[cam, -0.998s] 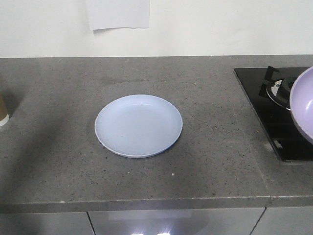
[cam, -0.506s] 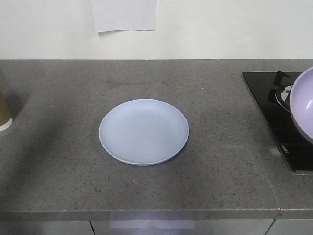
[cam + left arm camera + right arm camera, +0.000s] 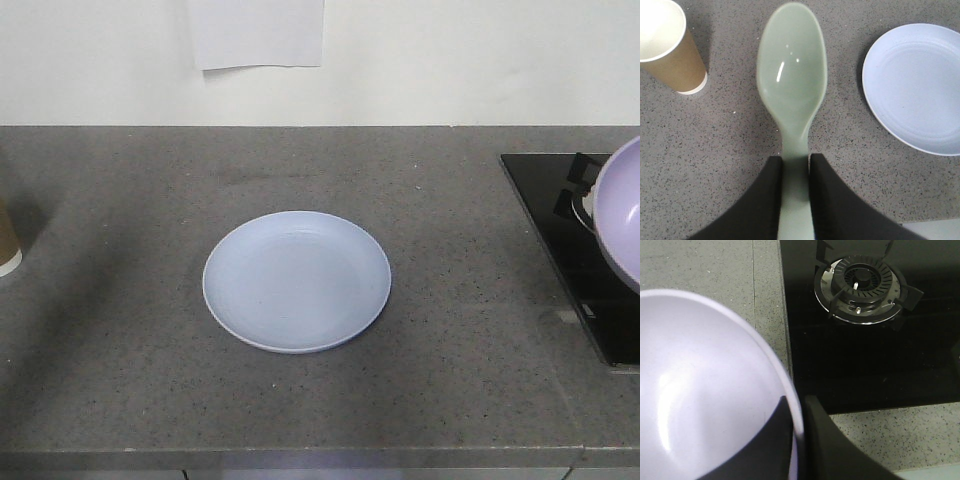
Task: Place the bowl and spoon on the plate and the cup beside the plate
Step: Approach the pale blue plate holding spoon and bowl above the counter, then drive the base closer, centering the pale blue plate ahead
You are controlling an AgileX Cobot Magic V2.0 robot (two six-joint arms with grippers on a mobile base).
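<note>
pinching spoon (image 3: 792, 85), bowl (image 3: 700, 390) rim clamped

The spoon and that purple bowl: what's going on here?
A two-armed robot is laying out dishes. The left arm's jaws are clamped on the handle of the spoon, holding it over the counter between the cup and the plate. The right arm's jaws pinch the rim of the bowl, held by the stove burner. The plate is empty; nothing is on it yet.

In front of me the grey speckled counter (image 3: 450, 380) carries the pale blue plate (image 3: 296, 280) in its middle, the paper cup (image 3: 680, 65) at far left and the black stove (image 3: 560, 260) at right.
</note>
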